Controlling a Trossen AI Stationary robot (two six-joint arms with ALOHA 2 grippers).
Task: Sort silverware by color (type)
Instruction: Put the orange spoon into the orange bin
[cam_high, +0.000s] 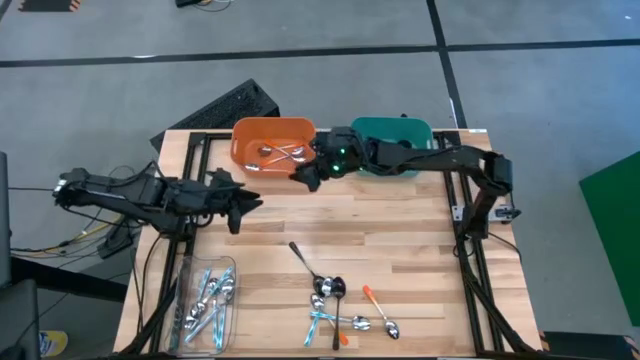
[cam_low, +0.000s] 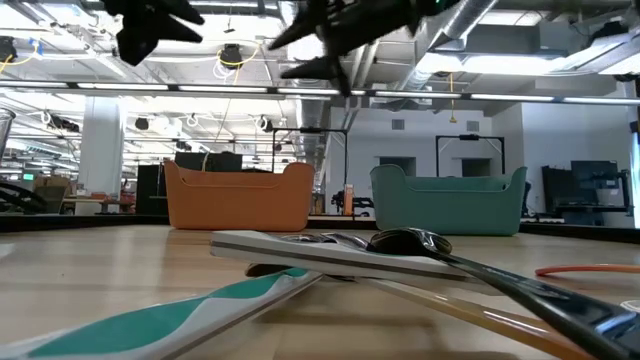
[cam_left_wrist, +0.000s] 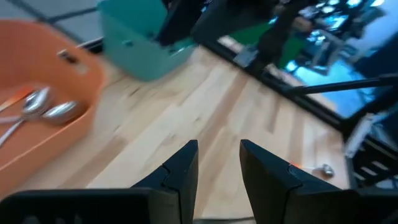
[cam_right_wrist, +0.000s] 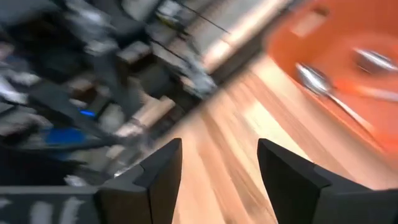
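Note:
A loose pile of spoons (cam_high: 335, 300) lies near the table's near edge: two black ones (cam_high: 308, 263), two orange-handled ones (cam_high: 378, 308) and light-blue-handled ones (cam_high: 322, 322). In the low view this pile (cam_low: 400, 245) fills the foreground. The orange bin (cam_high: 272, 143) holds orange-handled spoons (cam_high: 282, 152), and a clear tray (cam_high: 205, 300) holds light-blue ones. My left gripper (cam_high: 243, 208) (cam_left_wrist: 219, 163) hovers open and empty over the table's left-middle. My right gripper (cam_high: 303, 178) (cam_right_wrist: 219, 168) hovers open and empty beside the orange bin's near right corner.
A teal bin (cam_high: 395, 145) stands at the far edge, right of the orange bin, under the right arm. Bare wood lies between the grippers and the spoon pile. A dark keyboard-like object (cam_high: 225, 108) sits beyond the table's far left corner.

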